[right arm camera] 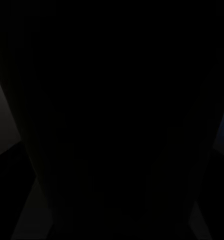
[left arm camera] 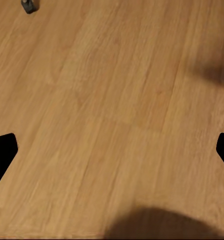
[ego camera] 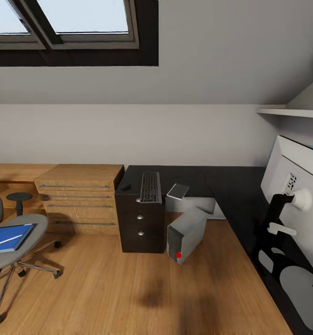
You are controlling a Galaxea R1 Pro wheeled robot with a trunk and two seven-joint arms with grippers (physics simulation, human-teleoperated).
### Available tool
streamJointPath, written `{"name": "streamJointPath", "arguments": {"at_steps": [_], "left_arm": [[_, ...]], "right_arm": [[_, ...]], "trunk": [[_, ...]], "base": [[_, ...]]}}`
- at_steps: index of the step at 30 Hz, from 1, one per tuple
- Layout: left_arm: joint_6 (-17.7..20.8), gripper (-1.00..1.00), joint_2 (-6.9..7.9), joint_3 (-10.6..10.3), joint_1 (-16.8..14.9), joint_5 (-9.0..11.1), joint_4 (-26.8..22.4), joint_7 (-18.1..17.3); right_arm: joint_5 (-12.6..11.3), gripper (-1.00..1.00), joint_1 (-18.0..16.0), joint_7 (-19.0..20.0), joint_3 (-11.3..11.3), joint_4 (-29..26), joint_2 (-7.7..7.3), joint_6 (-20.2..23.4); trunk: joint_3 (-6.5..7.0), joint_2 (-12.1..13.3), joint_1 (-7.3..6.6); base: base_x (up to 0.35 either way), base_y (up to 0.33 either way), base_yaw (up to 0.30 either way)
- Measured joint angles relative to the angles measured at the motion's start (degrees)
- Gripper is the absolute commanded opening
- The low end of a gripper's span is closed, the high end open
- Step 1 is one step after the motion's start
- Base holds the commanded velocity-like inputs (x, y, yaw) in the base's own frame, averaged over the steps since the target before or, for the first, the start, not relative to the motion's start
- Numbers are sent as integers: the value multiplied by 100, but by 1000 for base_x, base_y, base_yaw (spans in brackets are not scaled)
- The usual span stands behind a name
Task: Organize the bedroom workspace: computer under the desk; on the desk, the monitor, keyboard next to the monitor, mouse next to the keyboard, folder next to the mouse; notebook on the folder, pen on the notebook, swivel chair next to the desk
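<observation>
The bright blue flat folder [ego camera: 7, 237] was seen on the grey swivel chair [ego camera: 16, 232] at nine o'clock. The left gripper [left arm camera: 112, 150] was spread wide, empty, over wooden floor [left arm camera: 112, 100]; the right gripper's state could not be told.

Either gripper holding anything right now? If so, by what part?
Left gripper: open over bare wooden floor, holding nothing. Right wrist view is almost black, so its hold cannot be told.

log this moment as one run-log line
folder on swivel chair | keyboard on desk | computer on floor | left pincer open over floor
</observation>
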Motion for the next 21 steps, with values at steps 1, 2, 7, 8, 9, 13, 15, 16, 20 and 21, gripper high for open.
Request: {"name": "streamJointPath", "arguments": {"at_steps": [1, 2, 7, 8, 9, 13, 15, 16, 20, 21], "left_arm": [[1, 100, 0, 0, 0, 0, 0, 3], [1, 100, 0, 0, 0, 0, 0, 5], [-1, 100, 0, 0, 0, 0, 0, 8], [0, 100, 0, 0, 0, 0, 0, 8], [1, 100, 0, 0, 0, 0, 0, 9], [-5, 100, 0, 2, 0, 0, 0, 9], [-7, 100, 0, 4, 0, 1, 0, 9], [-7, 100, 0, 5, 0, 1, 0, 9], [-7, 100, 0, 8, 0, 3, 0, 9], [-7, 100, 0, 8, 0, 3, 0, 9]], "right_arm": [[3, -100, 0, 1, -4, 1, 0, 0], [2, -100, 0, 0, -4, 1, 0, 0], [-2, -100, -2, 0, 1, 2, 0, 0], [-3, -100, -1, -1, 5, 1, 0, 0], [4, -100, -1, 1, -4, 2, 2, 0], [7, -100, -2, 1, -9, 3, 0, 0], [10, -100, -2, 2, -11, 3, 1, 0], [0, -100, -3, -1, -1, 5, 1, 0], [4, -100, -2, 0, -6, 4, 0, 0], [5, -100, -2, 0, -6, 3, 0, 0]], "trunk": [[0, 0, 0], [0, 0, 0], [0, 0, 0], [0, 0, 0], [0, 0, 0], [0, 0, 0], [0, 0, 0], [0, 0, 0], [0, 0, 0], [0, 0, 0]], "base": [[-333, 0, 0], [-333, 0, 0], [-334, 0, 0], [-334, 0, 0], [-334, 0, 0], [-334, 0, 0], [-334, 0, 0], [-334, 0, 0], [-334, 0, 0], [-333, 0, 0]]}}
